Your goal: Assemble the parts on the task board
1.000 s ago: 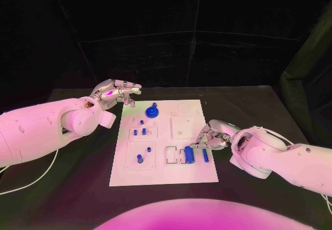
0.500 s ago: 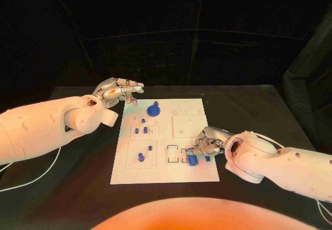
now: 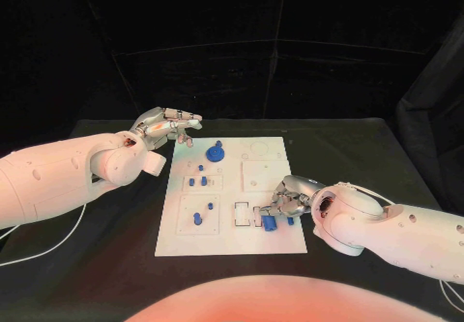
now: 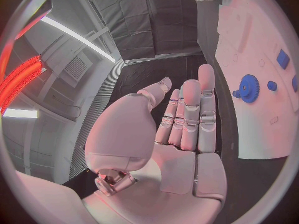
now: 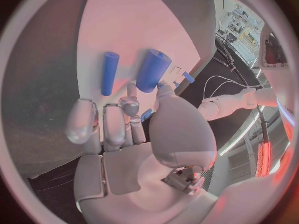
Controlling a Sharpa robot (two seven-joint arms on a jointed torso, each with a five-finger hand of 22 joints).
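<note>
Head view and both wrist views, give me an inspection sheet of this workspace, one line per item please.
Surface: black table, white task board in its middle.
Job's things: blue gear at the board's far end; small blue parts left of middle; thick blue cylinder and thin blue cylinder by the right hand.
Clutter: nothing seen.
Hands: left hand open, off the board's far left corner; right hand over the cylinders, grip unclear.
Cables: white cable on the table under the left arm.
Surroundings: dark curtains behind the table.

A black table (image 3: 348, 147) under everything — behind it hangs a dark curtain (image 3: 271, 74); white cable (image 3: 43, 251) trails near left.
</note>
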